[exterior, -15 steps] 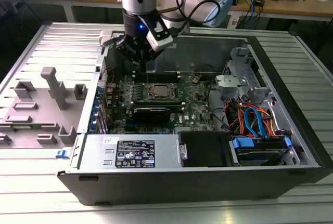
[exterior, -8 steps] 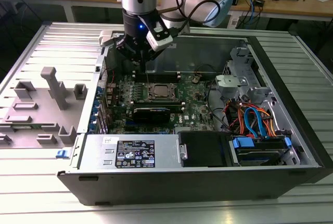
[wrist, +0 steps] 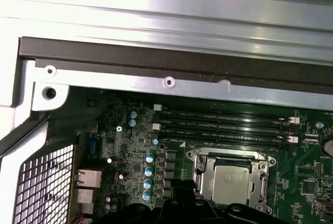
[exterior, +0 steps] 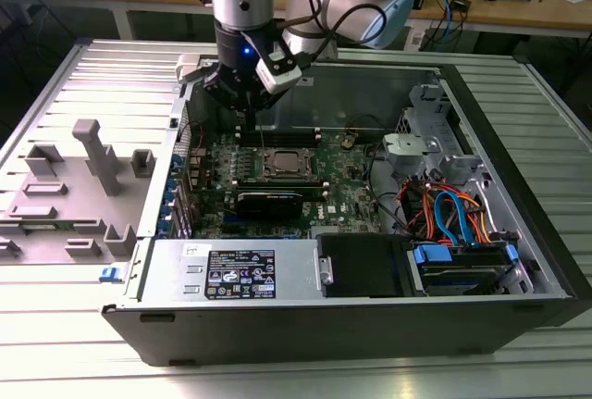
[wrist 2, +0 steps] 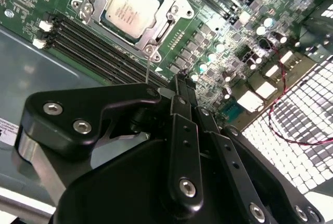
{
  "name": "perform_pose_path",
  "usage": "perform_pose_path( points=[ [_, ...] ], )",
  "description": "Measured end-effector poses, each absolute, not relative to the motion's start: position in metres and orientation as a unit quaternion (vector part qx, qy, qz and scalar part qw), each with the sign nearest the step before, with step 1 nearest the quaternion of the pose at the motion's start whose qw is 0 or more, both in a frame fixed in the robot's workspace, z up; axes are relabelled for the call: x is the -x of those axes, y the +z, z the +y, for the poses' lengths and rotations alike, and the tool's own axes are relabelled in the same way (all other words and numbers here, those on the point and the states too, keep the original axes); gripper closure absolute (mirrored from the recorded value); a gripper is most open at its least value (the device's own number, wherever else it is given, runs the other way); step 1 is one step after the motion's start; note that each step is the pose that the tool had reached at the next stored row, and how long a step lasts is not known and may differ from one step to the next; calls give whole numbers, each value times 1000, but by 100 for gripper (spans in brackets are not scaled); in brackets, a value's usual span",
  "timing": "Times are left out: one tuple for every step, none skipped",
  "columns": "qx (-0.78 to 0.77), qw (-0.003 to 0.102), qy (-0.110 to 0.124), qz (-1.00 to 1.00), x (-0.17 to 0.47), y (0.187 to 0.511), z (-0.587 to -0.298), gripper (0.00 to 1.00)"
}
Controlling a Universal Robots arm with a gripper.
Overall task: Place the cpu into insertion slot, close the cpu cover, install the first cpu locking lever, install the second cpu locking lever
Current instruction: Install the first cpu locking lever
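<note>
The cpu [wrist 2: 130, 7] lies flat in the insertion slot [wrist 2: 86, 8], silver top up; in the exterior view the cpu [exterior: 289, 164] sits mid-motherboard. The silvery cpu cover [wrist 2: 176, 12] rests down around it as a frame. A thin wire locking lever [wrist 2: 148, 68] stands up from the socket corner and reaches my fingertips; I cannot tell whether it is clamped. My gripper [wrist 2: 166, 86] hangs just above the socket's far side with its fingers together. In the first wrist view, the cpu [wrist: 232, 178] and cover [wrist: 200, 174] lie beside my gripper [wrist: 179, 195].
Long black memory slots [wrist 2: 93, 42] run beside the socket. A black graphics card [exterior: 268, 200] lies on its near side, then the power supply [exterior: 236, 269]. Coloured cables [exterior: 453, 214] fill the case toward the exterior view's right. A grey fixture [exterior: 83, 177] stands outside the case.
</note>
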State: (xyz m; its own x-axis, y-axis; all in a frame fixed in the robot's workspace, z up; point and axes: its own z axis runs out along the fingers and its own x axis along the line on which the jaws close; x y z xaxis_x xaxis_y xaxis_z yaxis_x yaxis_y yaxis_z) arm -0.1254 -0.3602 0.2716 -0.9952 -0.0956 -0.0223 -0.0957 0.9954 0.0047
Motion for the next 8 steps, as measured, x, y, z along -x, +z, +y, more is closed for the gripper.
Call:
perform_pose_path(
  points=[
    [48,11,3,999,125,271,-359,89],
    [48,11,3,999,125,270,-358,89],
    [48,11,3,999,125,269,-357,89],
    [48,11,3,999,124,269,-356,89],
    [47,11,3,999,122,268,-355,89],
    [47,11,3,999,120,268,-354,89],
    [47,11,3,999,119,268,-354,89],
    [47,11,3,999,117,268,-353,89]
  ],
)
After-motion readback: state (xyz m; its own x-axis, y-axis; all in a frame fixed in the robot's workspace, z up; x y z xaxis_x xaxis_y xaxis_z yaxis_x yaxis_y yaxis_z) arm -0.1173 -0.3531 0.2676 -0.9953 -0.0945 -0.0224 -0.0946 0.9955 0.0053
